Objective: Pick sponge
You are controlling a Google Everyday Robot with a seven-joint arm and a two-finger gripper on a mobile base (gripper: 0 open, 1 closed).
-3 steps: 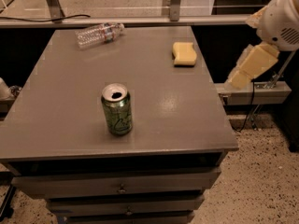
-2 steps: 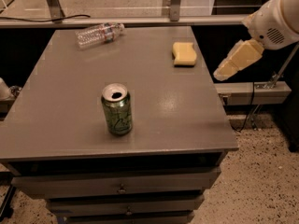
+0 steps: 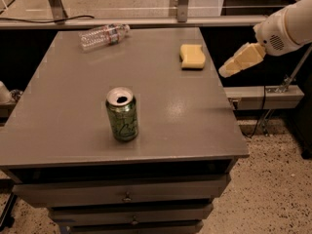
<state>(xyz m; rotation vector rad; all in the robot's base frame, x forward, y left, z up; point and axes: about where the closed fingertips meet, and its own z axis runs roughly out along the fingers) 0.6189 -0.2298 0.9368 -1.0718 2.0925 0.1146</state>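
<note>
The gripper [image 3: 225, 71] has come a little closer to the table [image 3: 63, 106] than it was a moment ago. It hangs in the air by the table's right edge, pointing down and to the left, toward the sponge [image 3: 192, 56]. It is near the sponge but not touching it. I cannot tell if the gripper is open or closed. The sponge lies flat on the far right part of the table and has not moved. A green can [image 3: 122, 114] stands up in the middle, near the front. A clear plastic bottle [image 3: 103, 35] lies on its side at the far left. The white arm [image 3: 288, 26] reaches in from the right
</note>
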